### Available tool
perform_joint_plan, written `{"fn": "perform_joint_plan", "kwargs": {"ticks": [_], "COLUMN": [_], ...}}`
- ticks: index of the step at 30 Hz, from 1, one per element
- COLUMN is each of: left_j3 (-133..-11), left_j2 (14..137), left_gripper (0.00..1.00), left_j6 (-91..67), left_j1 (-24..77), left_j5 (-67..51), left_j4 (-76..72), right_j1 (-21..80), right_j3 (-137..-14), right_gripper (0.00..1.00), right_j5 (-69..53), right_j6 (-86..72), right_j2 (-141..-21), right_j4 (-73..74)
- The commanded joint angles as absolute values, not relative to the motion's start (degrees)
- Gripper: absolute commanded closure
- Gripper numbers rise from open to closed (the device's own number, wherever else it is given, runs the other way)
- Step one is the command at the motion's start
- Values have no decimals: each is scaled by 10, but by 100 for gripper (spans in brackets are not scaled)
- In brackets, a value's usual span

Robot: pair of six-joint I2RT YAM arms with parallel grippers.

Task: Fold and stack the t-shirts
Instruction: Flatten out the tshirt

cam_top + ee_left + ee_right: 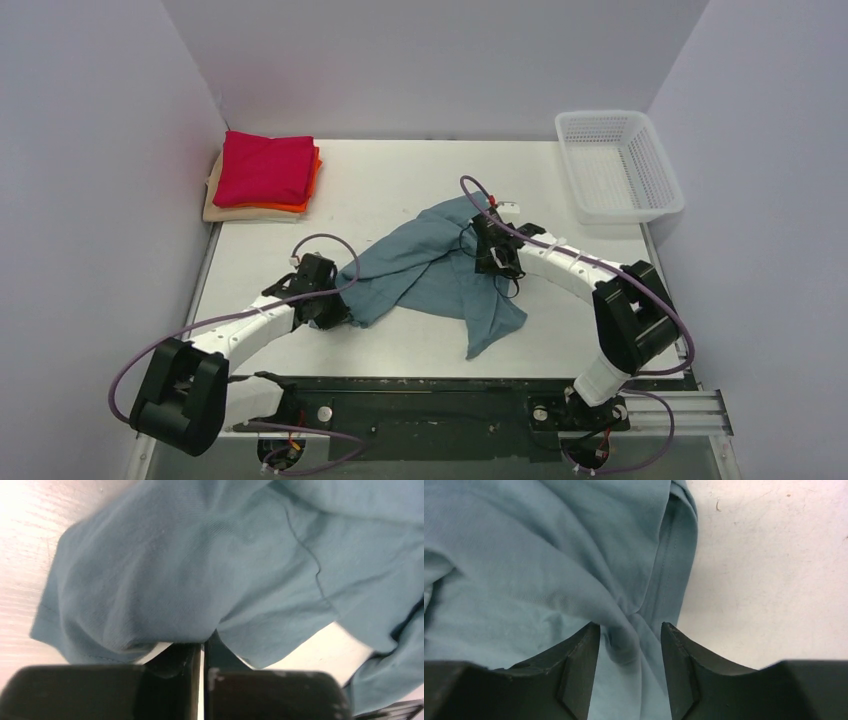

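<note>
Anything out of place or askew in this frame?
The teal t-shirt lies crumpled and twisted in the middle, one end trailing forward. The folded stack at back left is slightly offset, its beige layer sticking out. Nothing looks spilled or damaged.

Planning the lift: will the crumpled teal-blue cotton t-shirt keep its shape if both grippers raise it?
Probably not: the crumpled teal-blue cotton t-shirt lies in loose folds, so it seems floppy. It would likely sag between left gripper and right gripper. Thin fabric: probably light.

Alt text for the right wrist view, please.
The right gripper, its black jaws parted, straddles a bunched fold of a crumpled dusty teal cotton t-shirt that fills the left; white tabletop shows at right.
</note>
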State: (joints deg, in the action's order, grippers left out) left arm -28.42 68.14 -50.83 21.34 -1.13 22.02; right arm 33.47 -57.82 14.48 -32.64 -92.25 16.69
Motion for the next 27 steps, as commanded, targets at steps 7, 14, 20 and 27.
{"fn": "perform_joint_plan", "kwargs": {"ticks": [7, 14, 20, 27], "left_j3": [-325, -462, -642, -840], "left_j2": [627, 523, 511, 500], "left_gripper": [100, 100, 100, 100], "left_j6": [-490, -466, -435, -352], "left_j1": [222, 220, 212, 196], "left_j5": [76, 174, 282, 315], "left_j4": [248, 345, 406, 386], "right_j1": [319, 306, 295, 292], "right_j3": [-595, -658, -767, -924], "right_gripper": [100, 100, 100, 100], "right_j5": [146, 284, 348, 312], "right_j6": [-302, -225, -152, -98], "right_j2": [-907, -772, -660, -570], "right_j4": [146, 239, 305, 353]}}
